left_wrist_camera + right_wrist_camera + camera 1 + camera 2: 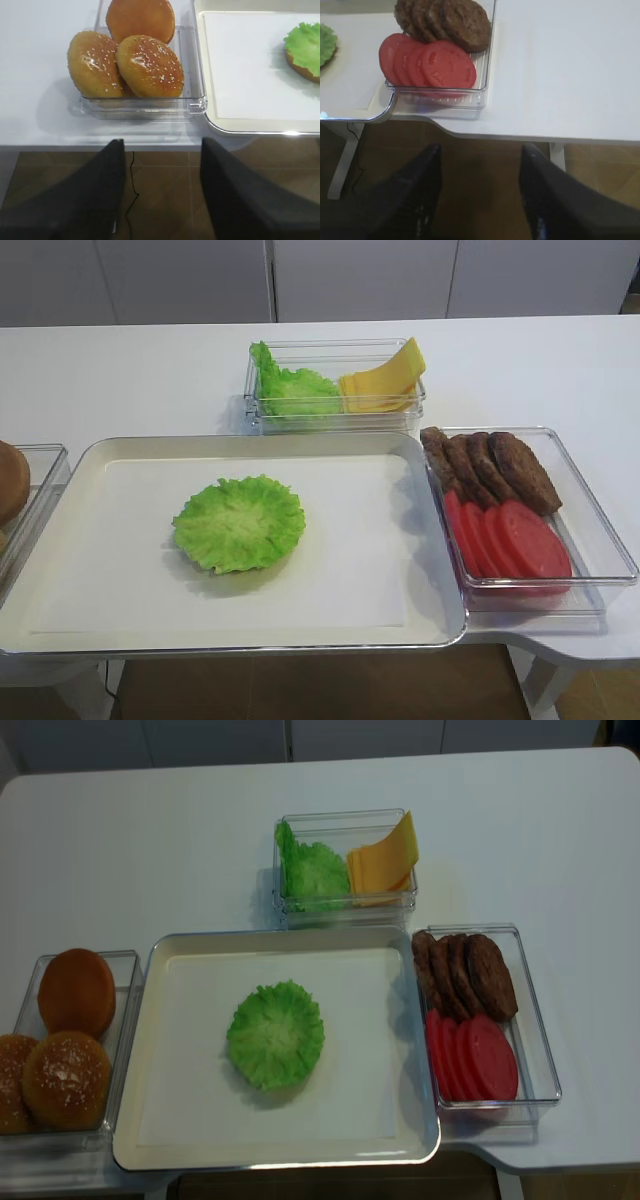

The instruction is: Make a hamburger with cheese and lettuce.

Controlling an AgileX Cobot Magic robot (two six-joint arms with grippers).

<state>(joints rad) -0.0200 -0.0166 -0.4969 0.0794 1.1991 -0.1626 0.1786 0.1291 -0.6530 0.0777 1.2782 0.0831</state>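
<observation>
Black jaws: both my grippers, left gripper (pixel 160 192) and right gripper (pixel 480 195), hung spread, empty, short of the tray (pixel 60 630).
Hamburger (pixel 306 70): mid-tray, under lettuce (pixel 240 523).
Cheese (pixel 385 380): beyond the tray; I judged lifting one slice by its raised edge best.

- We see the lettuce (pixel 276 1034) lying mid-tray (pixel 180 1120).
- We see cheese (pixel 385 860) in the far bin (pixel 345 910), beside more leaves.
</observation>
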